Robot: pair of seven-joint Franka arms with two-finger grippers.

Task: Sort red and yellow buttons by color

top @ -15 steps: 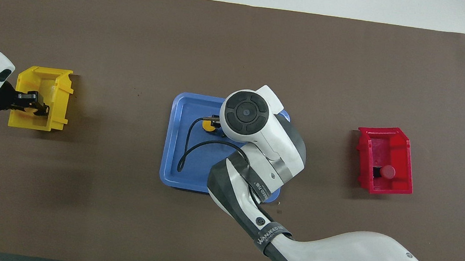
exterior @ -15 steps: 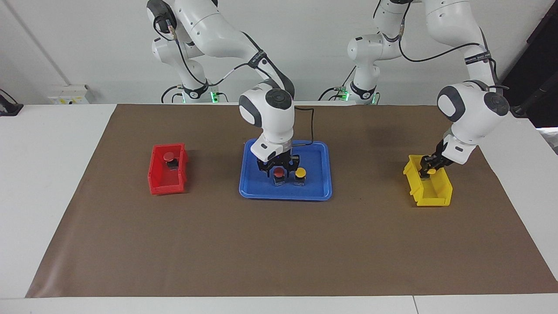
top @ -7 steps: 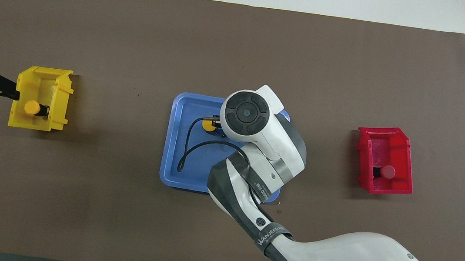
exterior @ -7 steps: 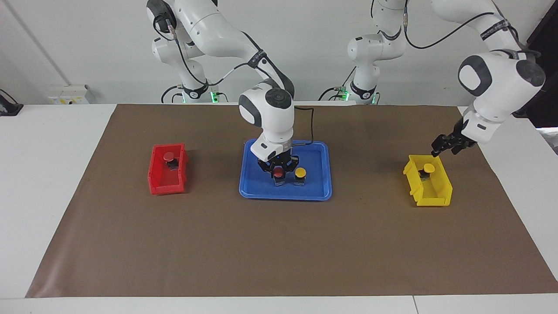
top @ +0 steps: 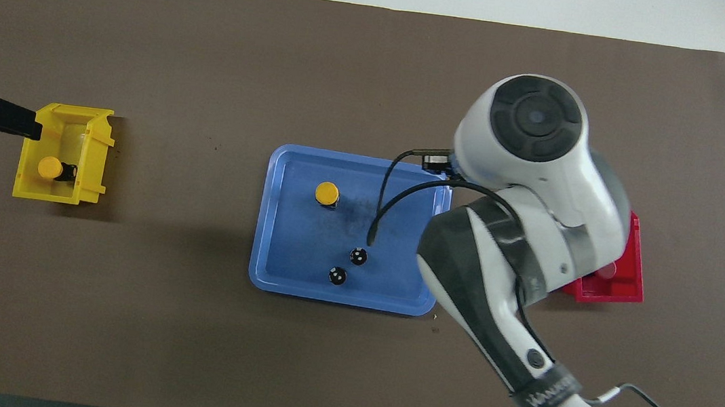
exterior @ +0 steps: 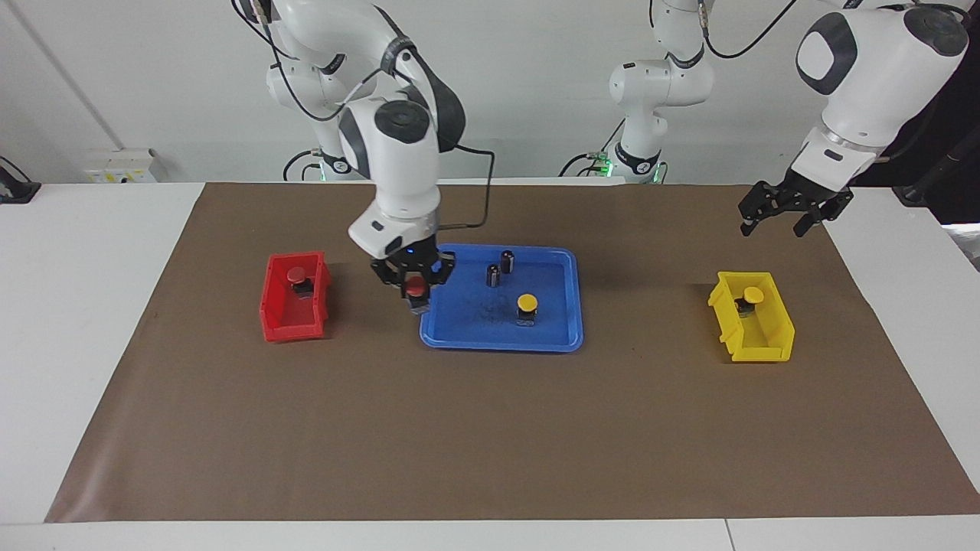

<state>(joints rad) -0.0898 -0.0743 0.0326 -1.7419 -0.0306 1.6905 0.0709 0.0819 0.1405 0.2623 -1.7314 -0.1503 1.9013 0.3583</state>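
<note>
A red button (exterior: 416, 288), a round flat red cap on a small black boxy base, is clamped between the fingers of the right gripper (exterior: 414, 279), which is held in the air over the edge of the blue tray (exterior: 563, 337) at the right arm's end. Below and beside that gripper, toward the right arm's end of the table, a second red button (exterior: 296, 275) is seen inside the red bin (exterior: 280, 321). On the tray, a yellow button (exterior: 527, 304) stands upright, and two dark capless cylinders (exterior: 499, 268) stand between it and the robots. A further yellow button (exterior: 753, 295) lies in the yellow bin (exterior: 758, 348), under the left gripper (exterior: 793, 210), which is raised over the brown mat (exterior: 490, 444) with its fingers spread apart and nothing between them. In the overhead view the held button and the right gripper are hidden by the arm's white wrist, and the red bin (top: 626, 288) is largely covered; only the left gripper's dark tips (top: 3, 118) are shown there. The bins and tray are of smooth moulded plastic, the tray shallow with rounded corners; the mat is flat and matte.
</note>
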